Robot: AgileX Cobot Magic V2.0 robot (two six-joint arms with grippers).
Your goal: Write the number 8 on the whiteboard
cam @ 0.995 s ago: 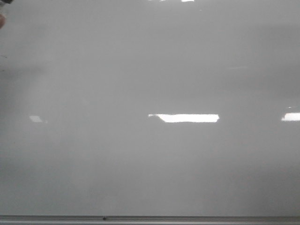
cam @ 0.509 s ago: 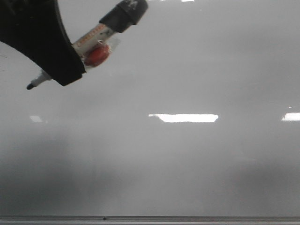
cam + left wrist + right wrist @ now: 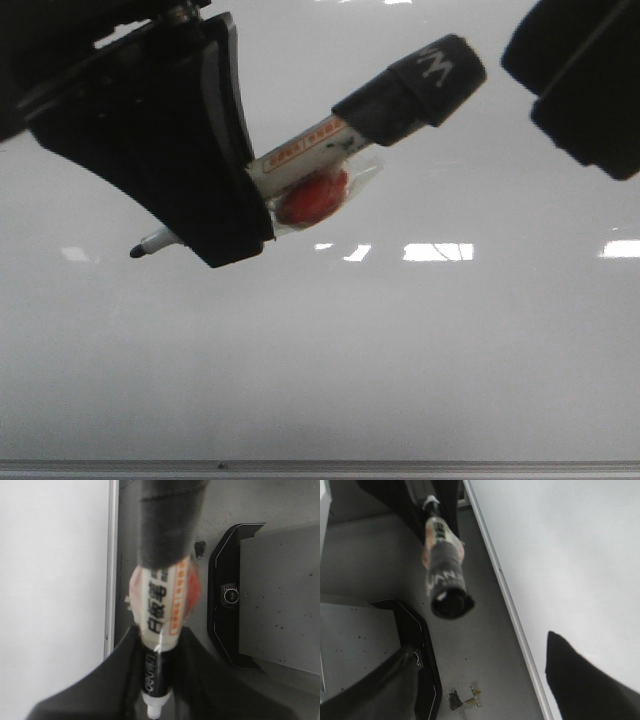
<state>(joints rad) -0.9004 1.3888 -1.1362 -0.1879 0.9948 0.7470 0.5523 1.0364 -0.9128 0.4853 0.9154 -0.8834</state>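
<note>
The whiteboard [image 3: 420,350] is a glossy pale grey surface filling the front view, with a thin metal frame [image 3: 400,466] along its bottom. No number 8 shows on it. My left gripper [image 3: 240,215] hangs in front of the board's upper left, shut on a marker [image 3: 310,150]. The marker's bare tip [image 3: 137,252] points left and its black-wrapped end [image 3: 420,85] points up to the right. The left wrist view shows the marker [image 3: 162,605] clamped between the black fingers [image 3: 120,675]. My right gripper [image 3: 580,85] is at the upper right, open and holding nothing.
Bright rectangular light reflections [image 3: 438,252] lie across the board's middle. In the wrist views a grey table [image 3: 480,630] runs beside the board's frame [image 3: 515,625]. On it are a black angular mount [image 3: 230,595] and a torn tape scrap [image 3: 465,697].
My left gripper came in from the upper left with the marker and moved right and down. The right gripper has entered at the top right.
</note>
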